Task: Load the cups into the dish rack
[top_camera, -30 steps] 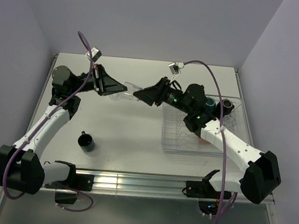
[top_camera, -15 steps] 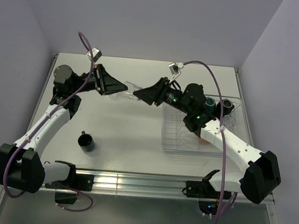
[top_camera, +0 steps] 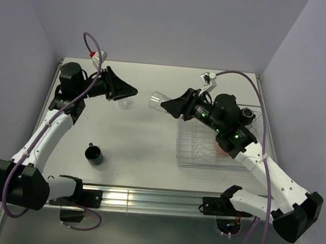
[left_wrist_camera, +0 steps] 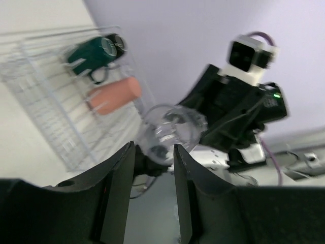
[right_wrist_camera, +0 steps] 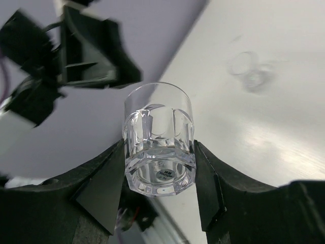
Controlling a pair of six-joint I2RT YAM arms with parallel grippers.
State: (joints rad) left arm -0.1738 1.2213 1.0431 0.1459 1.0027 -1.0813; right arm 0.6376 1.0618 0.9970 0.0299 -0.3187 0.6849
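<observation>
While our right gripper (right_wrist_camera: 159,152) clamps the clear glass tumbler (right_wrist_camera: 159,134) aloft just left of the clear wire-pronged dish rack (top_camera: 206,158), our left gripper (left_wrist_camera: 152,152) gapes empty; a dark green mug (left_wrist_camera: 90,54) and salmon-orange cup (left_wrist_camera: 114,95) lie racked, a black handled mug (top_camera: 95,155) waits well left

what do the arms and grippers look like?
White link shells, black joints on left arm and right arm. Black, wedge-shaped left gripper and right gripper. A purple cable loops along each to a small white wrist box; green LEDs on right.
</observation>
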